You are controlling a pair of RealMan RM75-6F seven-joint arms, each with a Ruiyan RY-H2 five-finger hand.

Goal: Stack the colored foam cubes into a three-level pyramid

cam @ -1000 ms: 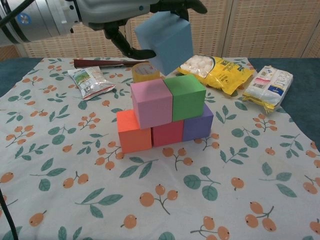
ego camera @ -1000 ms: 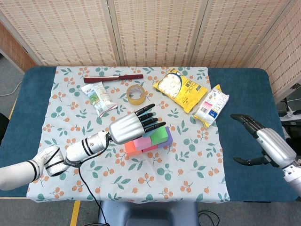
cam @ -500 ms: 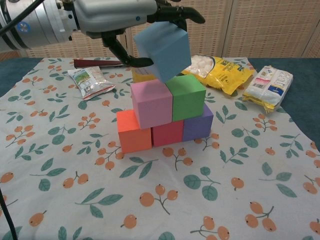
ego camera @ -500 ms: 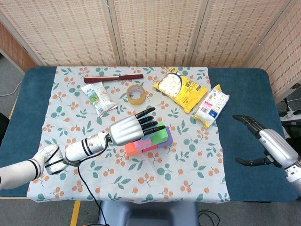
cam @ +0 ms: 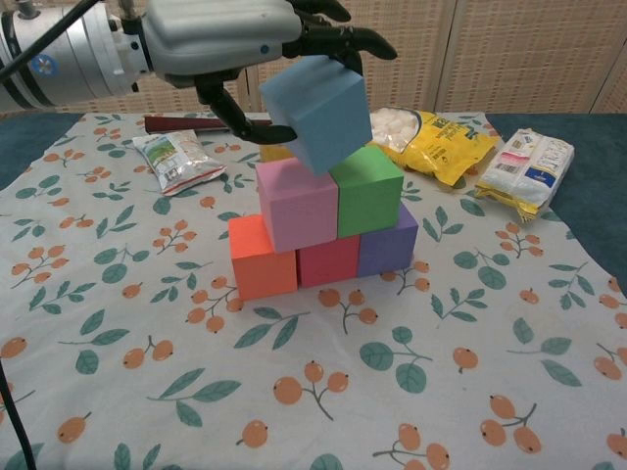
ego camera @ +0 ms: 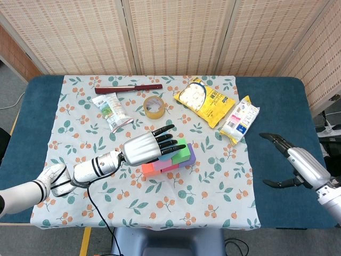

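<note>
Head view looks steeply down from high above the near table edge, taking in the whole floral cloth [ego camera: 69, 114] from far off, screens at the back, the left hand [ego camera: 146, 146] mid-frame and the right hand [ego camera: 292, 162] out at the right edge. Chest view sits low and close, slanting down across the cloth. Both share the cube stack [cam: 323, 230] just under the left hand's fingers [cam: 338, 39] and the snack bags beyond them.

From the head view my left hand [ego camera: 143, 149] covers most of the stack — the blue cube [cam: 316, 111] stays mostly hidden there.
</note>
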